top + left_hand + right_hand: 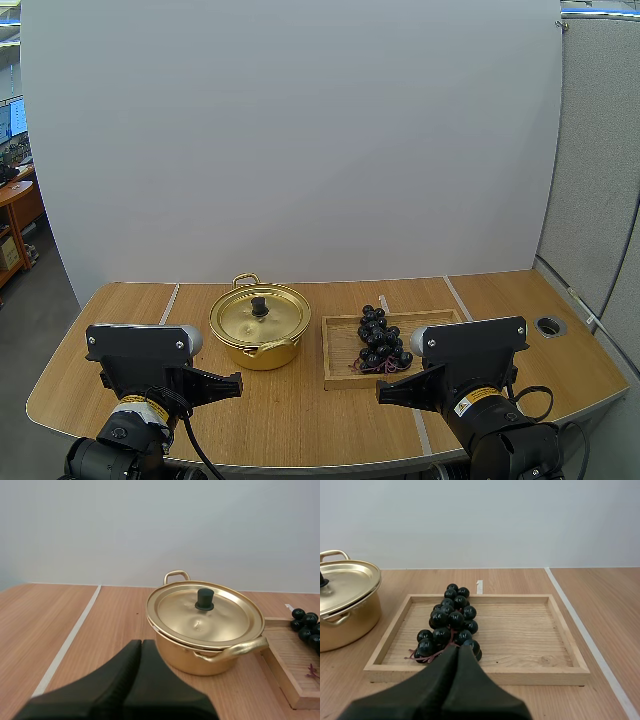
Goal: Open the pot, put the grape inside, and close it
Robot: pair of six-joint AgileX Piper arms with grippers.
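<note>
Left gripper [236, 383]: fingers pressed together into a single dark wedge, nothing between them, nothing touched. It hangs over the near part of the table [300, 425], tip pointing at the pot and well short of it.

Pot [262, 345]: gold, upright on the table, left of centre. Lid [205, 616] seated on the rim, black knob [204, 599] at its middle. One loop handle at the far side, one at the near side.

Wooden tray [520, 635]: flat on the table just right of the pot, a narrow gap between them.

Bunch of grapes [447, 622]: dark berries lying in the tray, left of its middle, on the pot's side. The reddish stem end lies toward the tray's near rim.

Right gripper [382, 395]: fingers together, fully closed, gripping nothing. It hangs by the tray's near rim, tip aimed at the near end of the bunch. I cannot tell whether the tip is over the rim.
</note>
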